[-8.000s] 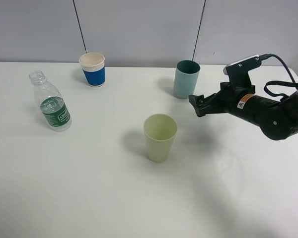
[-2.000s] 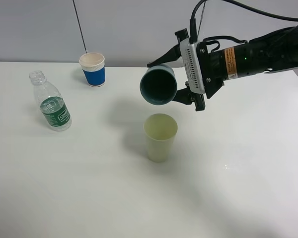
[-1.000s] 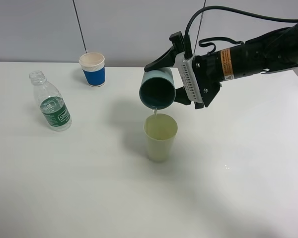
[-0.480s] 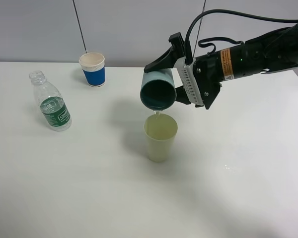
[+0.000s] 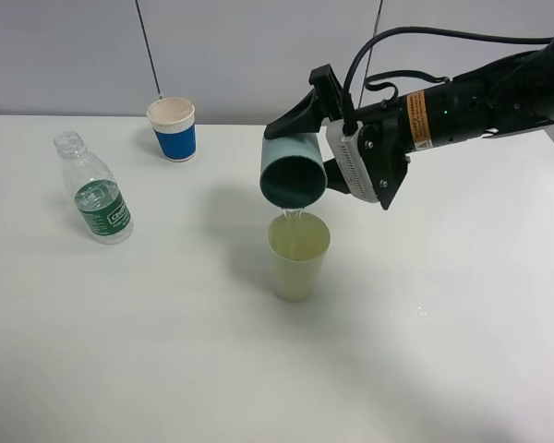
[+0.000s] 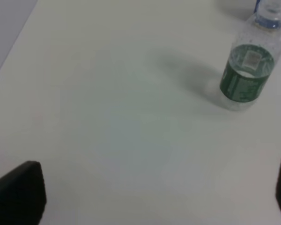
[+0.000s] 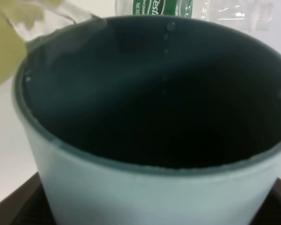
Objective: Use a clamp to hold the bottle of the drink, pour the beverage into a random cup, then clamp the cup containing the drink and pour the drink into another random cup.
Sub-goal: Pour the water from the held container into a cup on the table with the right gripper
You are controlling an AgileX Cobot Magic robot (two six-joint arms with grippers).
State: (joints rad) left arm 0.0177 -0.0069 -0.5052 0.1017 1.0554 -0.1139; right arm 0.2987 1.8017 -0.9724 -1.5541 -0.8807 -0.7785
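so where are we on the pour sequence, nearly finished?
Nearly. Done, by the look of it: the bottle stands upright on the table with no gripper on it. In hand: the right gripper holds the teal cup tipped on its side over the pale green cup, with a thin stream of liquid falling in. Left: finish emptying. The blue and white cup stands apart.

Teal cup (image 5: 294,175), smooth matt plastic by the look of it, with a dark inside beaded with droplets. Green cup (image 5: 298,256): the same dull, smooth plastic. Clear liquid (image 5: 291,215) between them, glassy. The bottle (image 5: 94,191) is transparent glossy plastic with a shiny green label. Blue cup (image 5: 173,128) looks like paper. The table (image 5: 185,351) is white, smooth and matt. Gripper (image 5: 337,157) is matt black.
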